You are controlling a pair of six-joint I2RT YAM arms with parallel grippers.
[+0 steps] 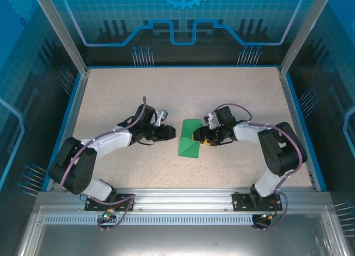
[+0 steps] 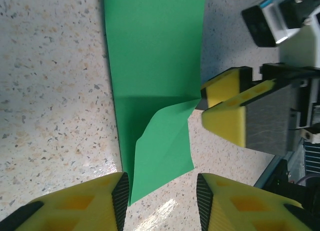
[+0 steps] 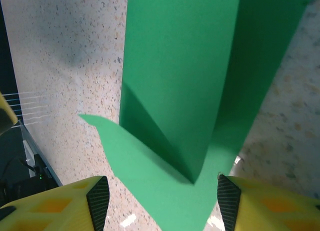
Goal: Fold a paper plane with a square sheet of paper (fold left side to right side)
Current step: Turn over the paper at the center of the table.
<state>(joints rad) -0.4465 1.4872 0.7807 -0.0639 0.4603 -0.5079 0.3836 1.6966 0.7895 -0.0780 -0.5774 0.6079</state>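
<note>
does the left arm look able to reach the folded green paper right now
Probably yes: the left gripper is open, with a folded flap of the green paper just beyond and below its fingers. The right gripper sits at the paper's opposite edge, not in the way.

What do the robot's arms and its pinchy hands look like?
The left arm and right arm are made of chunky black and white pieces, each with a purplish cable looping along it. The left end effector and right end effector each have two blocky yellow fingers with cut-out holes and black ribbed pads inside.
</note>
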